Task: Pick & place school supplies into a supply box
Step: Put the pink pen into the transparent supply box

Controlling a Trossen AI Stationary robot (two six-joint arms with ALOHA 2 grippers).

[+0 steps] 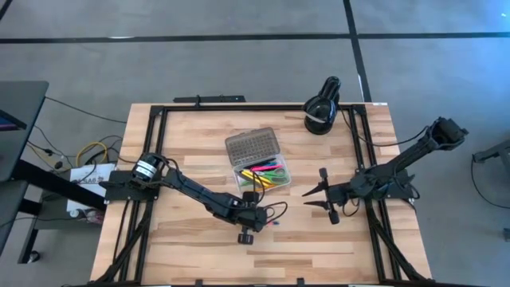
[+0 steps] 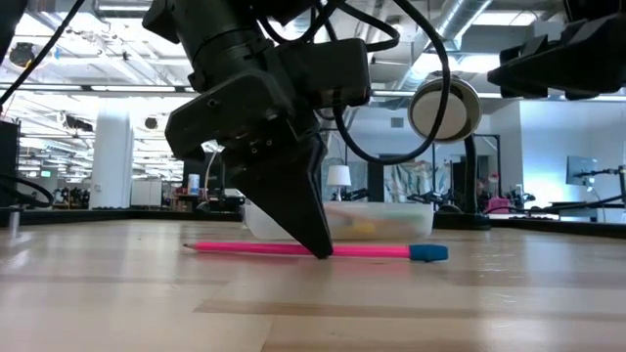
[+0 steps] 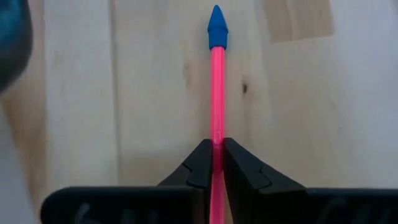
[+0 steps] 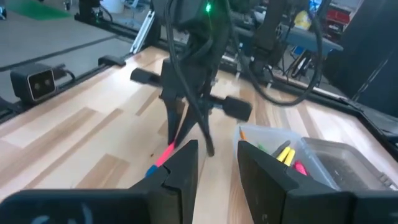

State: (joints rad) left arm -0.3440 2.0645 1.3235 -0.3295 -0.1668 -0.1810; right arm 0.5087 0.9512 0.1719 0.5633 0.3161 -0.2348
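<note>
Our left pincer (image 3: 216, 163) stood point-down on the counter (image 1: 191, 247), its fingers clamped together on the shaft of a pink pencil (image 3: 216, 93) that lay flat on the wood, its blue cap (image 3: 216, 28) pointing away ahead of the fingertips. Just beyond that pincer sat the supply box (image 1: 263, 171), lid (image 1: 252, 147) swung back, with a heap of green, yellow and pink pens already in it, so we judged most of the job done and this pencil, as far as we could see, the last loose piece. Our right pincer (image 1: 324, 197) waited well off to the side, fingers apart and holding nothing.
</note>
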